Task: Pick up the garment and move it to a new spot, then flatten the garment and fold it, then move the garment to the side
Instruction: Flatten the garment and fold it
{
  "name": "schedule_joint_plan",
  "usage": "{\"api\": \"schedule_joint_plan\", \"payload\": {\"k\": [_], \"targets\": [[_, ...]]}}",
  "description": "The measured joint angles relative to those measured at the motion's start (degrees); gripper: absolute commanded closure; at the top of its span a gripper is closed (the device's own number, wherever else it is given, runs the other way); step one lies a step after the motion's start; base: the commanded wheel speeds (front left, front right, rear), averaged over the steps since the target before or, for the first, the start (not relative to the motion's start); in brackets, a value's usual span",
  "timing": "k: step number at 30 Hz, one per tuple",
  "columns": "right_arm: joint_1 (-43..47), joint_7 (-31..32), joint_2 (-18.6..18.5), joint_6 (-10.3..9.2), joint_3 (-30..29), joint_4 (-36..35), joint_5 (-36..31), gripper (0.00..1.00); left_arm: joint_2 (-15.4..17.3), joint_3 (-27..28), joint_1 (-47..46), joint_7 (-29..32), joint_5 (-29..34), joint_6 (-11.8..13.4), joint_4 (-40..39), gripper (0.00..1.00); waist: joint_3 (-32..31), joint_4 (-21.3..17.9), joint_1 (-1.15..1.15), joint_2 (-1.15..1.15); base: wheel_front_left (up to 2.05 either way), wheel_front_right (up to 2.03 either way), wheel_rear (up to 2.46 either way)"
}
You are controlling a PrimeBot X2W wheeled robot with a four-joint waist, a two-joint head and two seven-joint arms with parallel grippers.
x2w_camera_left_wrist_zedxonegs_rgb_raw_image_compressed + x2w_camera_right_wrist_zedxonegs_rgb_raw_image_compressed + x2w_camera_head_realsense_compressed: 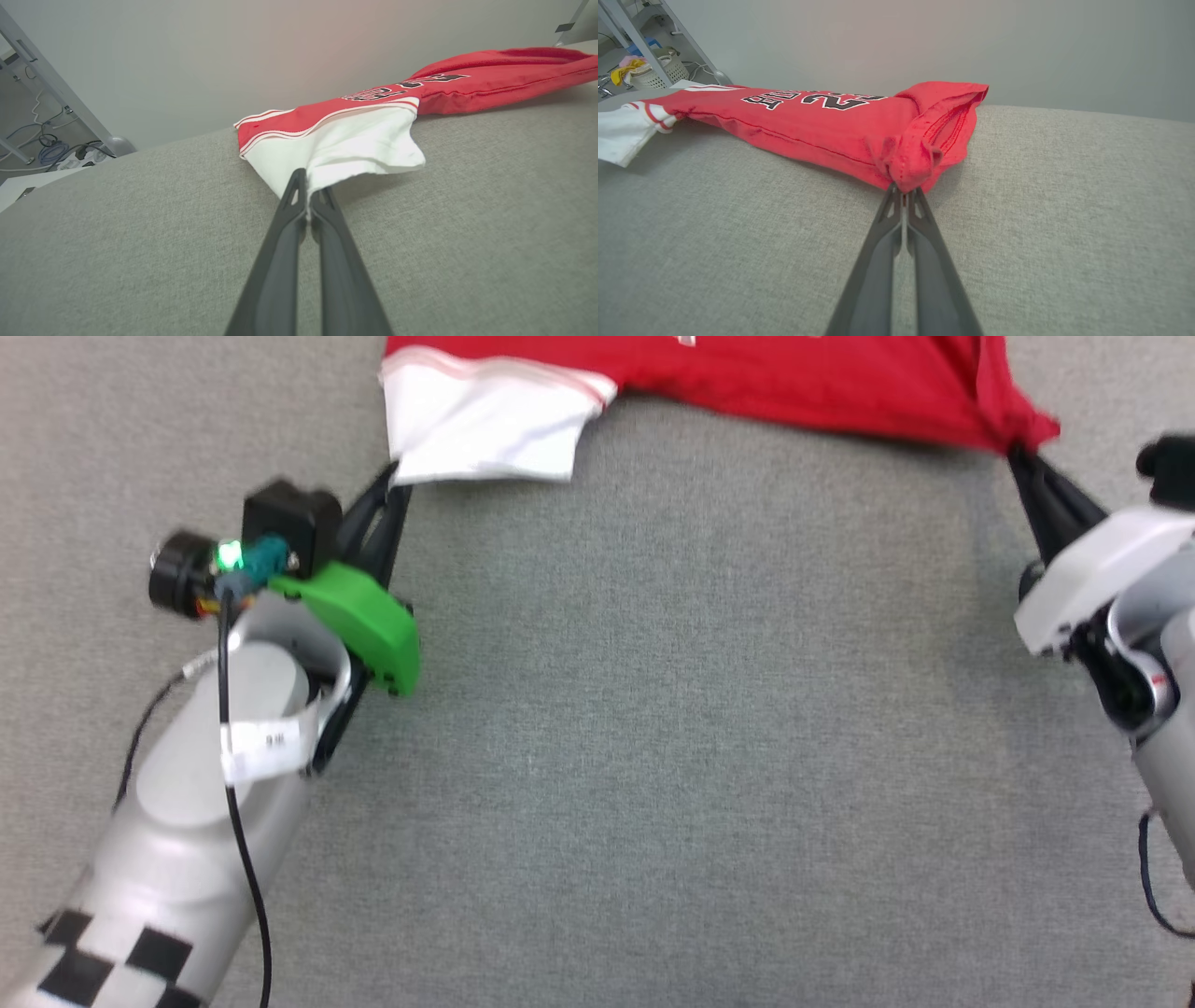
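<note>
My left gripper (307, 189) is clenched on the white sleeve edge of the red thin-fabric jersey T-shirt (803, 383) with black lettering. The shirt is stretched between both sets of jaws over the grey woven cloth surface (672, 728). My right gripper (903, 189) is clamped on a bunched red corner.

Item count:

- One red jersey-style fabric T-shirt (794, 383) with white sleeves is lying in view.
- Two hands are showing: one left hand (396, 476) and one right hand (1016, 455).
- Each hand is carrying two long dark fingers (280, 261), making four in total.
- One grey woven fabric surface (653, 756) is carrying the items.
- One green plastic cover (359, 625) is sitting on the left wrist.
- In the right wrist view, one white perforated basket (654, 77) is standing in the background.
- The basket is holding one yellow cloth (623, 72) and one pink cloth (629, 60).
</note>
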Motion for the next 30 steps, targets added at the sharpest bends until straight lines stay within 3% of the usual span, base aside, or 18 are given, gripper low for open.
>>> {"api": "schedule_joint_plan", "payload": {"k": [23, 30], "targets": [[24.9, 6.2, -4.3, 0.0, -2.0, -4.4, 14.5, 1.0, 12.0, -1.5, 35.0, 12.1, -8.4, 6.0, -26.8, 1.0, -18.2, 1.9, 0.0, 0.0, 0.0, 0.0, 0.0], [33.0, 11.1, -6.0, 0.0, -3.7, -8.6, 18.7, 1.0, 15.6, -2.6, 42.0, 15.9, -11.5, 6.2, -32.6, 1.0, -21.9, 2.7, 0.0, 0.0, 0.0, 0.0, 0.0]]}}
